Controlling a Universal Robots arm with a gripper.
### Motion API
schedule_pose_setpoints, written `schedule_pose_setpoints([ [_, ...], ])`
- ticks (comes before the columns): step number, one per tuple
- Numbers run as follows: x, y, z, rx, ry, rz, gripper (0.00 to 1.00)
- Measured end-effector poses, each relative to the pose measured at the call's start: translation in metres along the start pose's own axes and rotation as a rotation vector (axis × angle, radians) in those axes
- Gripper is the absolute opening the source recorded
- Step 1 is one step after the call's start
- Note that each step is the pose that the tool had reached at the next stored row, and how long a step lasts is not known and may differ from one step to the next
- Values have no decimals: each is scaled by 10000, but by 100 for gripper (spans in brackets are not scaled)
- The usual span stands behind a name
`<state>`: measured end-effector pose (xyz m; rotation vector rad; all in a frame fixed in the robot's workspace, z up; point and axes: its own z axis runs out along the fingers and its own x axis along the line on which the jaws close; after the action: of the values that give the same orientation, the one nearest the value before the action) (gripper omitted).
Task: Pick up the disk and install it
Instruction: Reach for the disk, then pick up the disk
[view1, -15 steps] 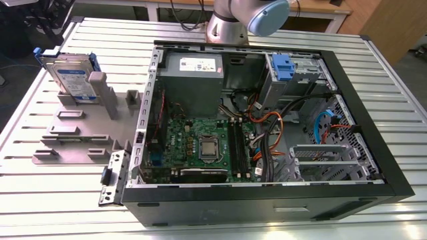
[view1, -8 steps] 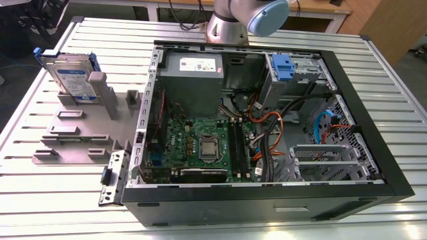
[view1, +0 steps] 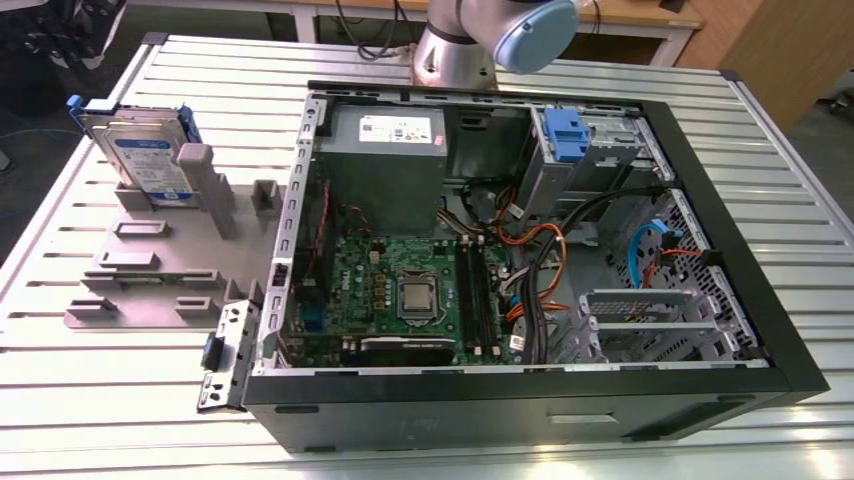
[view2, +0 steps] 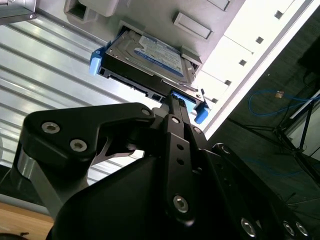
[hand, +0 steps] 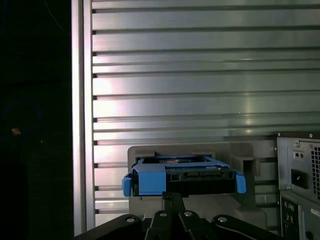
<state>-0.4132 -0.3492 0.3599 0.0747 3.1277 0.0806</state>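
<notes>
Exterior view set high, angled down at mid distance over open case (view1: 534, 395) on slatted table (view1: 120, 400); both wrist views aimed close past the gripper (hand: 172, 199), second wrist view obliquely; the disk (view1: 140, 160) in grey holder (view1: 203, 195) shared by all three views

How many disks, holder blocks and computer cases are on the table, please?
Disk: 1
Holder block: 1
Case: 1
Total: 3
</notes>
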Motion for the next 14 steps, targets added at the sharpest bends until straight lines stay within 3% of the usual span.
schedule_pose_setpoints([
  [8, 87, -4, 8, 0, 2, 1, 11],
  [14, 97, -5, 9, 0, 1, 0, 11],
])
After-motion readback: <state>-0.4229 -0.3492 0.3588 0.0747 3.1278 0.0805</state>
